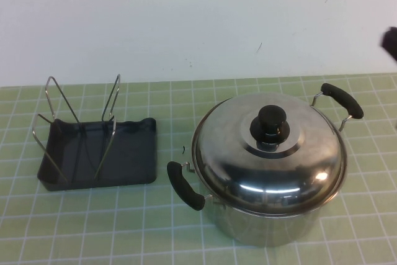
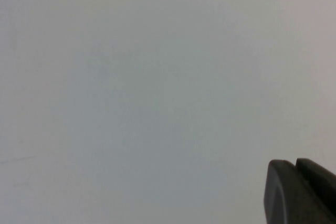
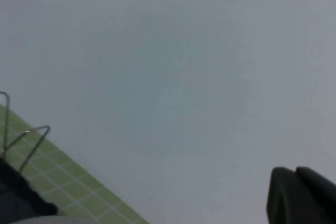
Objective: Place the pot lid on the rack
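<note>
**Lid seated on pot, rack standing free to its left**

The round, domed, shiny stainless-steel pot lid (image 1: 270,150) with a black round knob at its centre sits flat on the deep steel pot (image 1: 273,221), covering its mouth rim to rim. The pot stands on the right half of the green gridded mat (image 1: 93,228), its two black handles (image 1: 184,185) sticking out towards the near left and the far right. The far-right handle comes close to the right edge of the high view.

The rack (image 1: 80,122), a thin bent silver wire frame with upright V-shaped loops fixed to a dark grey rectangular shallow plastic tray, stands on the left half of the mat. It is apart from the pot: a strip of bare mat separates the tray's right edge from the pot's near-left handle. The wire loops stand over the left and middle of the tray. Open mat lies in front of both things, and the white wall (image 1: 186,17) rises behind them.

The right gripper (image 3: 302,195) is raised at the far right, showing only as a dark shape at the high view's right edge; its wrist camera faces the wall, catching a corner of the mat and the rack's loops. The left gripper (image 2: 302,192) is outside the high view, its wrist camera facing plain wall. Both hold their fingers closed; neither touches anything.
</note>
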`<state>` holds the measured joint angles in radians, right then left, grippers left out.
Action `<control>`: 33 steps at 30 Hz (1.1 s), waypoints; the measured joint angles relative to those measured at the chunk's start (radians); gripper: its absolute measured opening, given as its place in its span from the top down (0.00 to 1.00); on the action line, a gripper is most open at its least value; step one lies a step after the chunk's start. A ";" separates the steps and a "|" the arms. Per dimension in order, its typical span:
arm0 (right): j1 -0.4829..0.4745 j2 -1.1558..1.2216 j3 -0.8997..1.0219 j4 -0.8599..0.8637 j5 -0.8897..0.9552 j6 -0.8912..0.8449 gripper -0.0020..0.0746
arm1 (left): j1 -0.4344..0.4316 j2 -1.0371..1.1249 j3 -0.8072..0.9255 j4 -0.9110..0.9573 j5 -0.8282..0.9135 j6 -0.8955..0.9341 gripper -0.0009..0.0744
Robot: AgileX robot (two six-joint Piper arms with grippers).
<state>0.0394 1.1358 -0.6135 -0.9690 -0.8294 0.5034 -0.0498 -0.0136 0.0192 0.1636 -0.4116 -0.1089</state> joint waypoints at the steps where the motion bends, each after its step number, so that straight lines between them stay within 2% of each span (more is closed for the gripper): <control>1: 0.039 0.018 -0.019 0.000 0.013 -0.007 0.97 | 0.000 0.000 0.000 0.000 0.000 -0.001 0.99; 4: 0.165 0.064 -0.057 0.018 0.076 -0.012 0.97 | 0.000 0.002 0.000 0.000 0.002 -0.002 0.99; 8: 0.283 0.146 -0.073 0.062 0.100 -0.022 0.97 | 0.000 0.050 0.000 0.000 0.002 -0.008 0.99; 14: 0.321 0.290 -0.101 0.111 0.044 -0.038 0.94 | 0.000 0.150 0.000 0.000 -0.007 -0.021 0.99; 17: 0.321 0.348 -0.110 0.115 0.030 -0.031 0.75 | 0.000 0.199 0.000 0.000 -0.022 -0.041 0.99; 19: 0.321 0.375 -0.114 0.123 0.028 -0.028 0.54 | 0.000 0.222 0.000 0.000 -0.026 -0.053 0.99; 20: 0.323 0.387 -0.114 0.130 0.028 -0.028 0.38 | 0.000 0.233 0.000 0.002 -0.027 -0.055 0.99; 21: 0.323 0.394 -0.114 0.134 0.028 -0.028 0.29 | 0.000 0.242 0.000 0.002 -0.031 -0.057 0.99; 22: 0.323 0.400 -0.114 0.137 0.030 -0.028 0.21 | 0.000 0.250 0.000 0.002 -0.031 -0.057 0.99; 24: 0.323 0.413 -0.114 0.138 0.040 -0.028 0.13 | 0.000 0.259 0.000 0.002 -0.035 -0.059 0.99; 27: 0.323 0.438 -0.114 0.138 0.048 -0.030 0.09 | 0.000 0.265 0.000 0.002 -0.038 -0.068 0.99; 29: 0.323 0.456 -0.114 0.138 0.054 -0.038 0.10 | 0.000 0.265 0.000 0.006 -0.041 -0.088 0.99; 31: 0.323 0.468 -0.114 0.138 0.054 -0.046 0.16 | 0.000 0.265 0.000 0.022 -0.057 -0.110 0.99; 33: 0.323 0.472 -0.114 0.138 0.056 -0.052 0.26 | 0.000 0.265 0.000 0.061 -0.077 -0.156 0.99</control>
<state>0.3623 1.6079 -0.7277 -0.8307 -0.7737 0.4515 -0.0498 0.2518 0.0192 0.2247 -0.4890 -0.2649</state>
